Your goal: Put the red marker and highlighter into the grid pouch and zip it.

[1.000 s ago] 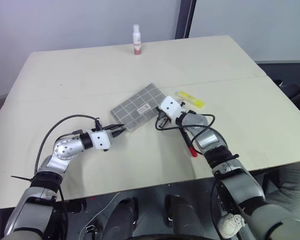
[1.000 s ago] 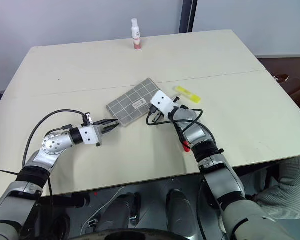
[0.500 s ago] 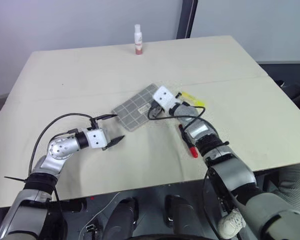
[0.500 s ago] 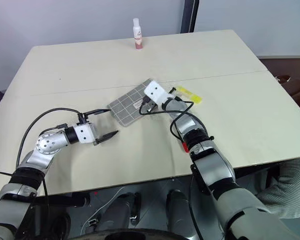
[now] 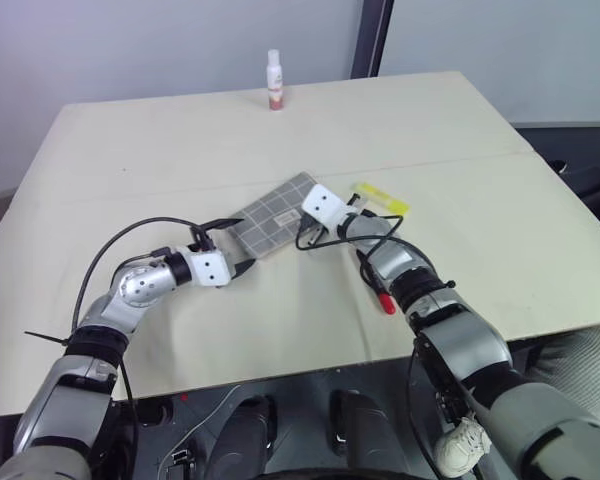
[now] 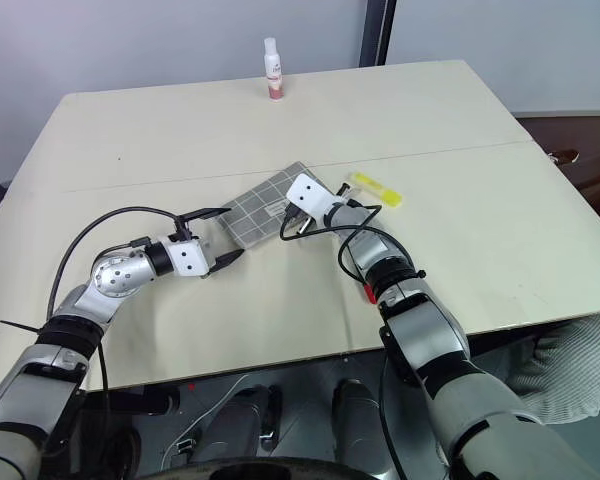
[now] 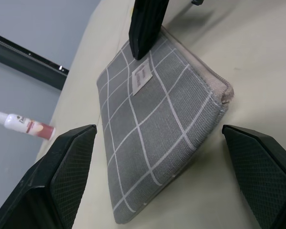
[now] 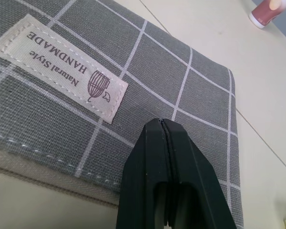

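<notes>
left eye view: left tool point(image 5: 235, 247) now wide apart beside grid pouch point(image 5: 268, 217), right tool point(image 5: 302, 222) pressed together on it

Bright, even light; soft shadows, seemingly sharp.

Silver-grey jointed arms, white wrist blocks, looping black cables, seemingly textured black fingers point(image 7: 69, 171).

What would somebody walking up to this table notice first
Mid-table lies the grid pouch, with both arms converging on it: the right tool, shut, presses its tip onto the fabric near the white label, while the left tool stands wide open at the pouch's near corner. Just right of the pouch lies the highlighter, and the red marker lies nearer the front edge beside the right forearm. A small white bottle stands alone at the far edge.
</notes>
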